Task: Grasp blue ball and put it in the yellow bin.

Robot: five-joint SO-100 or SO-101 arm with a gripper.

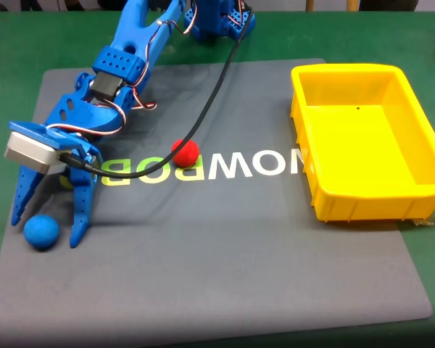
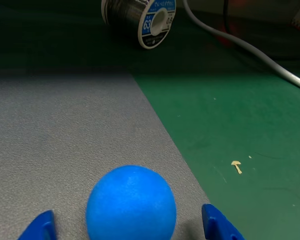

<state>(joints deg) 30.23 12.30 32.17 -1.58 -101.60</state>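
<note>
**Jaws astride the blue ball, not yet closed**

In the fixed view, my gripper [image 1: 45, 225] reaches down to the near left corner of the grey mat [image 1: 225, 290], its two blue fingers spread apart. The blue ball [image 1: 41, 232] lies on the mat between the fingertips, closer to the left one as this view shows it; I judge I am placed this way so that closing will trap the ball from both sides. The yellow bin [image 1: 420, 190] stands at the far right edge of the mat, well apart from me, open side up and with nothing inside that I can see. The red ball [image 1: 185, 152] rests near the middle of the mat by the printed lettering, roughly between me and the bin, so a low carry could knock it; lifting first looks wiser. My black cable [image 1: 210, 101] loops over the mat above the red ball.

In the wrist view, the blue ball [image 2: 131, 205] sits centred between my fingertips [image 2: 41, 227], with visible gaps either side, so nothing is clamped. Beyond, a solder spool [image 2: 145, 20] and a grey cord [image 2: 250, 50] lie on the green table [image 2: 240, 140], clear of my grasp.
</note>
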